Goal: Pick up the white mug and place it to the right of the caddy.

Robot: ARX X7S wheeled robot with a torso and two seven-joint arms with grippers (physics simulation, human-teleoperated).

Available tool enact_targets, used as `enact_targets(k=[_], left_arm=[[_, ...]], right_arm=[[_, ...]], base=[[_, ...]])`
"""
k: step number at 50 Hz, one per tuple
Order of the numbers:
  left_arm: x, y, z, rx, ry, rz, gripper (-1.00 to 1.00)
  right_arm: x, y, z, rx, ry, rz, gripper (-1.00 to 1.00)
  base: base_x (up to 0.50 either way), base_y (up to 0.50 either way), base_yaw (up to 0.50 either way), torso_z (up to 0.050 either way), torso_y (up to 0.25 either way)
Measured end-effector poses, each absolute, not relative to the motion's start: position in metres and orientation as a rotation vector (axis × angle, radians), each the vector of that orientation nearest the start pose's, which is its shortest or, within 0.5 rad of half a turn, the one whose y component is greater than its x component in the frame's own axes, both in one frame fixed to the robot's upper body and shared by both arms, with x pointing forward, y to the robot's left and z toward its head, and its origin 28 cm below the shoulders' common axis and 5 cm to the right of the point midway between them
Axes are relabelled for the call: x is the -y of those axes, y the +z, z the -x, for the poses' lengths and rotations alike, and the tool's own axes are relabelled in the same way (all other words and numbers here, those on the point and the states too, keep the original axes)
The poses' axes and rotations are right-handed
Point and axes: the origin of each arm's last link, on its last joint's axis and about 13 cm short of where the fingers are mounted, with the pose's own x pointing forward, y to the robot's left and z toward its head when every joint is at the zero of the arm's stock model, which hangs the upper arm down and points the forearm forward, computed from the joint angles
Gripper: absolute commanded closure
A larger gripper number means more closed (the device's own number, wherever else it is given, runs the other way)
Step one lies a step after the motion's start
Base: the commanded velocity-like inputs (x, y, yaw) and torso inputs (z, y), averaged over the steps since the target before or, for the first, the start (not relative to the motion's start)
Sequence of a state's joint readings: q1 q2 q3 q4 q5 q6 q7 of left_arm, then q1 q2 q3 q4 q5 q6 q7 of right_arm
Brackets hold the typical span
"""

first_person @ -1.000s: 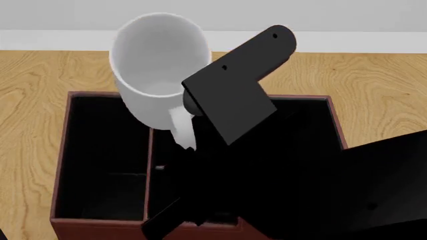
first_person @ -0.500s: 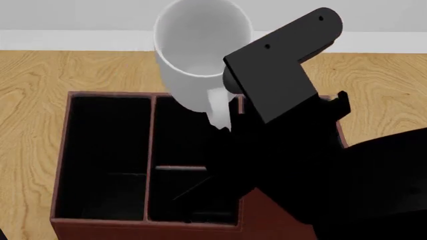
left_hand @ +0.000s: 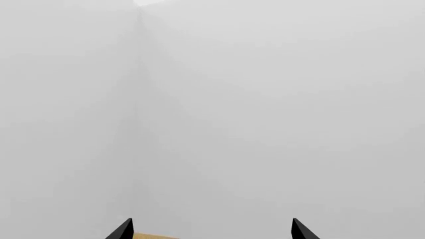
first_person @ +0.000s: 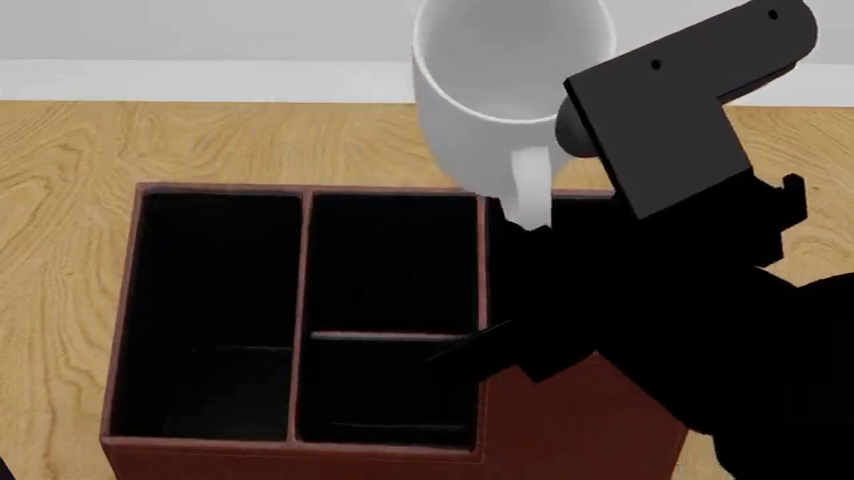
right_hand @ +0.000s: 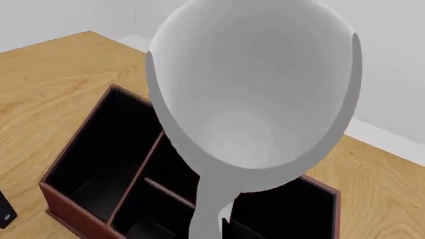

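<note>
The white mug [first_person: 501, 70] hangs in the air, tilted with its mouth toward the head camera, above the far right edge of the caddy [first_person: 127, 300]. My right gripper [first_person: 541, 215] is shut on the mug's loop handle [first_person: 530, 190]. In the right wrist view the mug [right_hand: 252, 89] fills the frame, its handle running down between the jaws of the right gripper [right_hand: 216, 226], with the dark red-brown caddy [right_hand: 66, 196] below it. My left gripper [left_hand: 212, 231] is open, only its two black tips showing against a blank wall.
The wooden table [first_person: 80, 150] runs back to a white wall [first_person: 200, 30]. My black right arm [first_person: 694, 330] covers the caddy's right part and the table beyond it. The black tip of my left gripper shows near the caddy's corner.
The right gripper has carried the white mug rightward across the caddy, from over its left-middle to over its far right edge. More of the caddy's compartments show.
</note>
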State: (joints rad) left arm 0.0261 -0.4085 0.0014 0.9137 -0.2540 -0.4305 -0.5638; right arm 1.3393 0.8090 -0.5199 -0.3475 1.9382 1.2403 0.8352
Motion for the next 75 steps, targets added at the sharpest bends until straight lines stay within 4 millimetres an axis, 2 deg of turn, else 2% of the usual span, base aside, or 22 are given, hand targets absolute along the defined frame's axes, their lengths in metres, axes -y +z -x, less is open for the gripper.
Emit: enact_targets(k=[51, 75], left_arm=[[-0.236, 0.164, -0.171, 0.430, 0.272, -0.078, -1.00], [-0.237, 0.162, -0.174, 0.425, 0.269, -0.077, -1.00]], right_arm=[[0.185, 0.312, -0.210, -0.302, 0.144, 0.206, 1.00], [0.205, 0.301, -0.210, -0.364, 0.019, 0.209, 1.00]], base=[[0.00, 0.00, 0.00, 0.000, 0.001], [0.00, 0.00, 0.00, 0.000, 0.000]])
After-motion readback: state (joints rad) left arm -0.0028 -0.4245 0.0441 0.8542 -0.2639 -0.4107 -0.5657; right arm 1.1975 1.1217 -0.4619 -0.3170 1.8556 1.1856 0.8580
